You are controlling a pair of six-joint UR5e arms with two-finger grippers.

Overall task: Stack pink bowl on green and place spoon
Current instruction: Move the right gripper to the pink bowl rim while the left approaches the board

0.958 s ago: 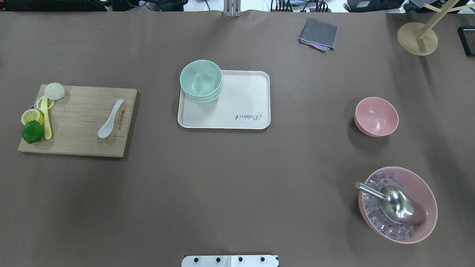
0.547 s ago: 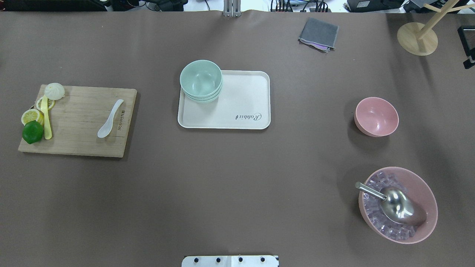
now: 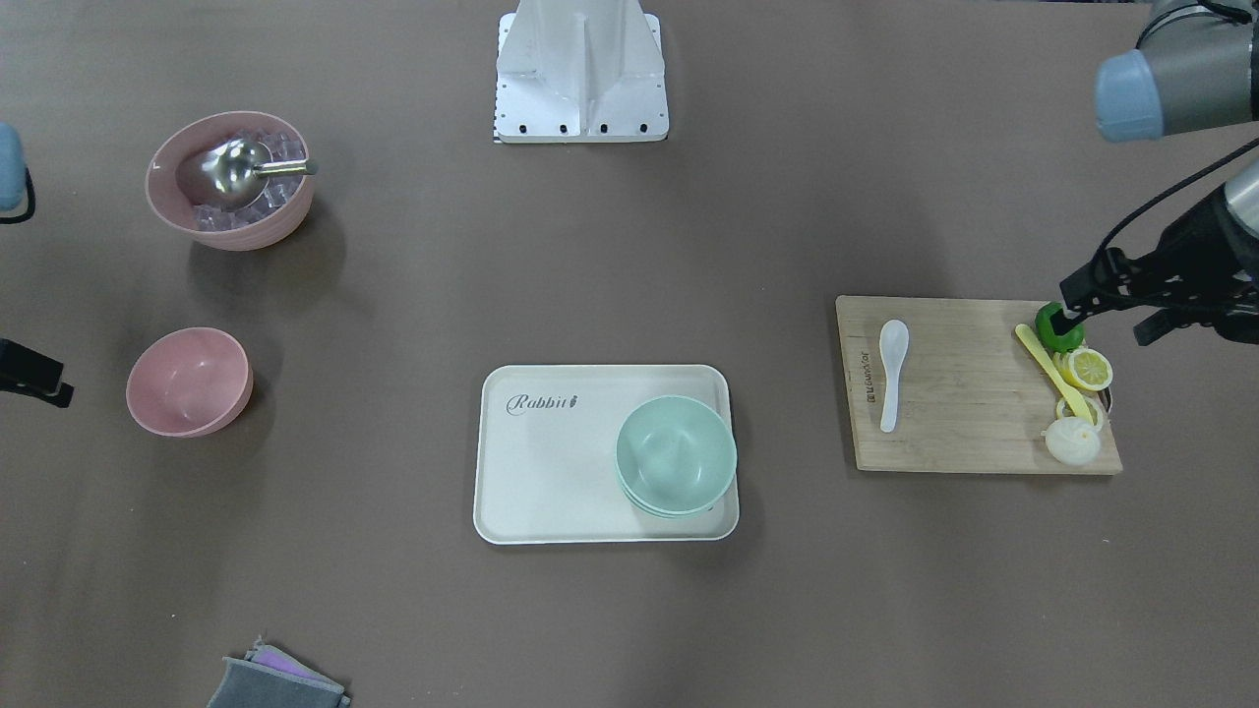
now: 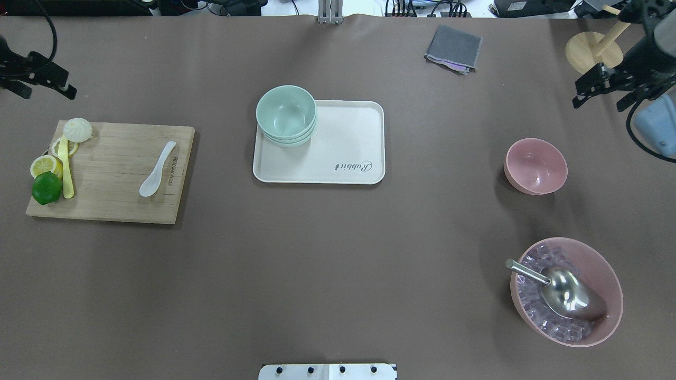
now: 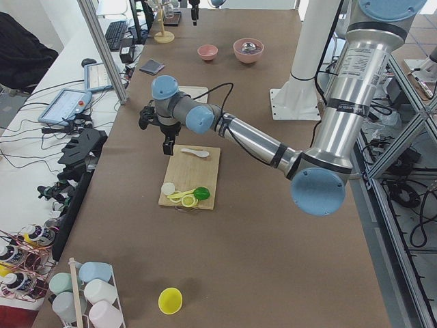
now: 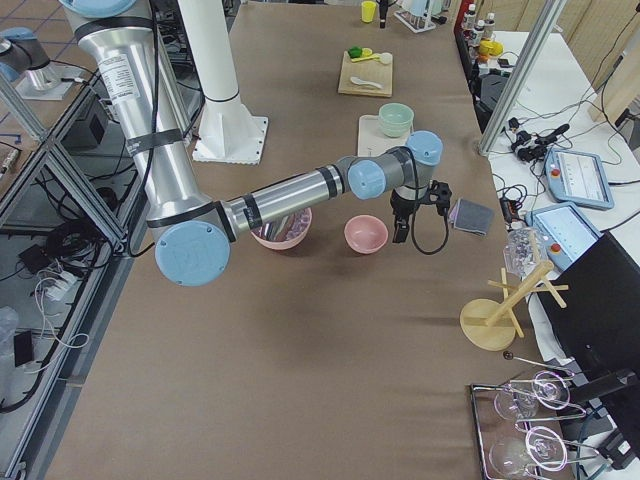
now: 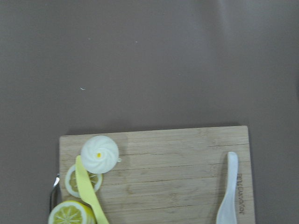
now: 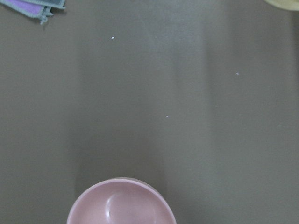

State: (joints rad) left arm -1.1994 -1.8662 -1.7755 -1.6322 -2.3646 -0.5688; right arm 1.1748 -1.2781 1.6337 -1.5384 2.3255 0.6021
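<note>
The small pink bowl (image 4: 535,166) stands empty on the table at the right; it also shows at the bottom of the right wrist view (image 8: 121,203). Stacked green bowls (image 4: 286,113) sit on the far left corner of a white tray (image 4: 348,153). A white spoon (image 4: 157,169) lies on a wooden cutting board (image 4: 116,174) and shows in the left wrist view (image 7: 229,191). My left gripper (image 4: 39,79) hangs beyond the board's far left corner. My right gripper (image 4: 607,84) hangs beyond and to the right of the pink bowl. Both grippers are open.
A large pink bowl (image 4: 566,291) with ice cubes and a metal scoop stands near right. A lime (image 4: 46,187), lemon slices, a yellow knife and a bun lie on the board's left end. A grey cloth (image 4: 453,48) and wooden stand (image 4: 594,53) are at the back right.
Both arms have come into the overhead view, the left at the far left edge, the right at the far right edge. The bowls, spoon and tray have not moved.
</note>
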